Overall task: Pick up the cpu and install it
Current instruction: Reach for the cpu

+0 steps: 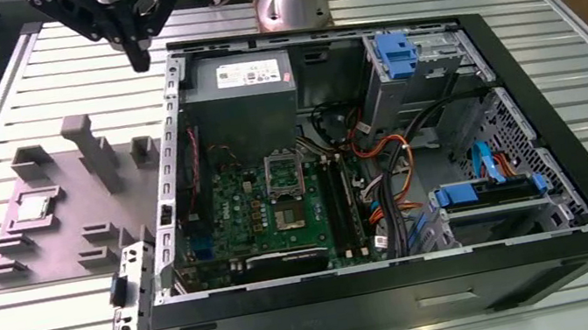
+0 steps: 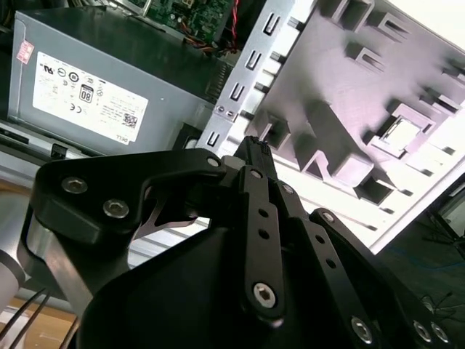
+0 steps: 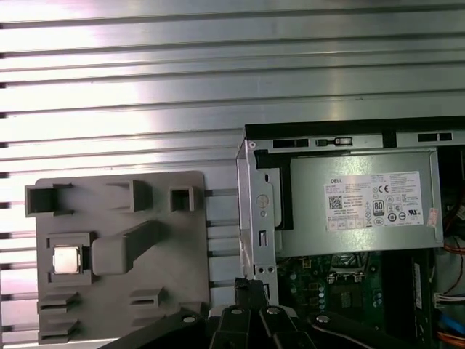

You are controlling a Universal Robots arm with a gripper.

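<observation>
In the exterior view a table (image 1: 58, 87) of ribbed, shiny aluminium slats carries the work, with wood-coloured furniture behind it. A black, open computer case (image 1: 410, 297) lies on the slats, holding a green motherboard (image 1: 278, 212) and a grey boxy power supply (image 1: 242, 80). Just beside the case, on the exterior view's left, rests a matte grey moulded tray (image 1: 70, 245) with raised blocks and pockets. The cpu (image 1: 33, 209), a small square with a silvery top, sits in one pocket. The black gripper (image 1: 140, 58) hangs above the case's far corner, fingers pressed together, well apart from the cpu.

In the second wrist view the gripper (image 2: 254, 145) shows bolted black links tapering to a joined tip, and the cpu (image 2: 402, 129) lies in its pocket beyond.

In the first wrist view the cpu (image 3: 67, 259) gleams in the tray, bright banded slats around it.
</observation>
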